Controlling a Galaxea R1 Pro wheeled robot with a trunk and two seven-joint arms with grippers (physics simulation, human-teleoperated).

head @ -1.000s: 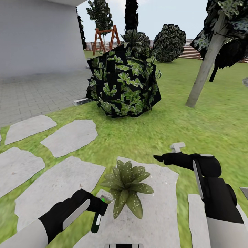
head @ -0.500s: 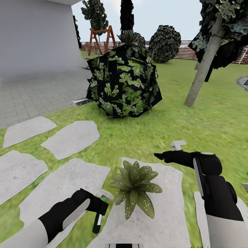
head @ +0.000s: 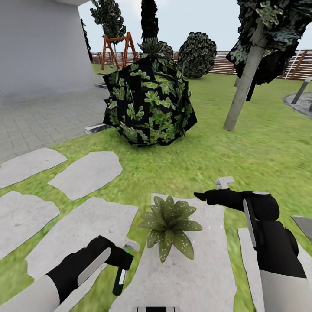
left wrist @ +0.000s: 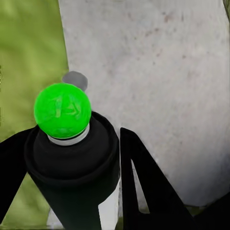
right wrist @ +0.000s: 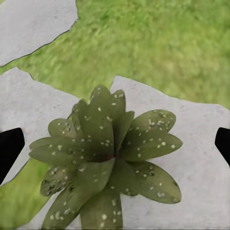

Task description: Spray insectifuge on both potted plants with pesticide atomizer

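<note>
Left gripper [head: 121,265] jaws pinched on the pesticide atomizer [head: 118,281]; in the left wrist view black fingers [left wrist: 143,187] flank the bottle on both sides. Right gripper [head: 200,198] jaws spread: in the right wrist view only two black tips at the frame edges, wide apart, nothing between them but the plant below. In the head view the right fingertips merge into one dark point, gap not readable there.

Atomizer: slim dark bottle, white label band, hanging tilted below the left gripper at the edge of a stepping stone [head: 190,268]. Cap [left wrist: 62,110] reads bright green in the left wrist view. Bottle bottom cut off there.

Potted plant [head: 170,224]: low rosette, broad green pale-speckled leaves, on the same stone, just beside the atomizer and between the two grippers. Pot hidden under leaves. Second plant not made out.

Beyond: round dark bush [head: 148,106], tree trunk [head: 242,84], slat fence [head: 225,65], grey wall [head: 39,43].
</note>
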